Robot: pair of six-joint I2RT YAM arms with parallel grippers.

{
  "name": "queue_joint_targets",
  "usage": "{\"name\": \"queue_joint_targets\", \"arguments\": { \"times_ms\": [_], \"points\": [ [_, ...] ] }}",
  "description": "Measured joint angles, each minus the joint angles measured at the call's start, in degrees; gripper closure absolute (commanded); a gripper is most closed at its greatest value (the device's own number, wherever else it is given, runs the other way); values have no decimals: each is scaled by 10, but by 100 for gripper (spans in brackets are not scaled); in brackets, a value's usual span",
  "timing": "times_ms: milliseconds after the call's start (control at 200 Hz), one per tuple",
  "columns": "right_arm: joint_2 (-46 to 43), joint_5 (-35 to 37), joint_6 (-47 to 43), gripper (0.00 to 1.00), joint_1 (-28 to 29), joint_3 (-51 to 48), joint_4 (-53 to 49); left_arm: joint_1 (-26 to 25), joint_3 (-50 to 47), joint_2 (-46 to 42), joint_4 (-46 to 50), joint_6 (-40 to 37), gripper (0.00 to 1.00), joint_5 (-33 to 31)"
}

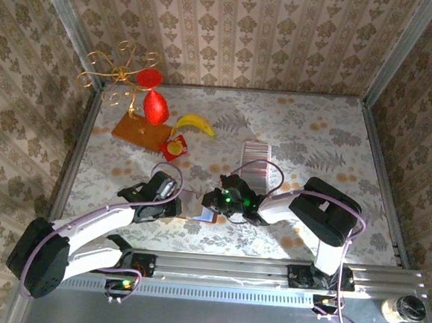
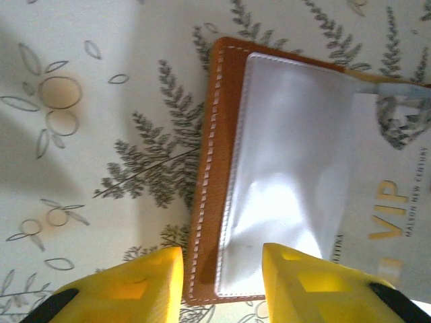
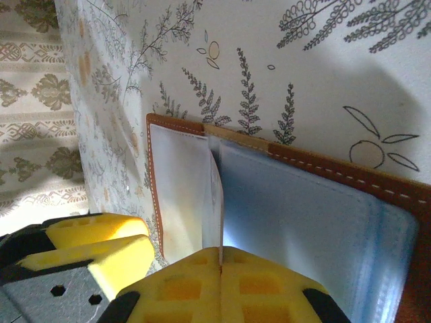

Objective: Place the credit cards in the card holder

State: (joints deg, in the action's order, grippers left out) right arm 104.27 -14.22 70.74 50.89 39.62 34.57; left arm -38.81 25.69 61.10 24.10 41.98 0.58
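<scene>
Step in hand, we reckon: getting 1 card seated in a pocket. The card holder (image 1: pixel 197 209) lies open and flat on the worktop (image 1: pixel 315 132) between the 2 arms. The right hand (image 3: pixel 221 261) is clenched on a thin pale sheet (image 3: pixel 214 195) that stands on edge over the fold. Leaf or card, we can't tell. The left hand (image 2: pixel 222 262) is released with nothing between its fingers, and it hovers over the brown stitched edge, with the clear pocket (image 2: pixel 283 168) just beyond. A VIP card (image 2: pixel 394 219) lies at the far side of that pocket, and we can't tell if it's tucked in. The other credit cards (image 1: pixel 255 161) sit in a striped strip further back, well apart.

How we'd do it well: pin the leather edge with the left hand so the holder can't skate, bring the card in low and square to the pocket mouth, then slide it slowly. Thin plastic probably buckles if we push at an angle, so easy does it.
</scene>
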Motion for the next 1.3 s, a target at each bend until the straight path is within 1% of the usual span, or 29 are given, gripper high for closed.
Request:
{"name": "queue_joint_targets", "arguments": {
  "times_ms": [210,285,485,760,1300],
  "points": [
    [0,0,0,100,0,-2,4,3,0,32,2,0,71,-6],
    [2,0,2,100,0,-5,17,3,0,35,0,0,72,-6],
    [14,0,16,100,2,-19,64,3,1,41,0,0,79,-8],
    [29,1,30,100,2,-23,105,3,10,54,4,-1,84,-8],
    [42,7,47,100,2,-26,140,-10,29,86,0,-1,88,-11]
  ]
}}
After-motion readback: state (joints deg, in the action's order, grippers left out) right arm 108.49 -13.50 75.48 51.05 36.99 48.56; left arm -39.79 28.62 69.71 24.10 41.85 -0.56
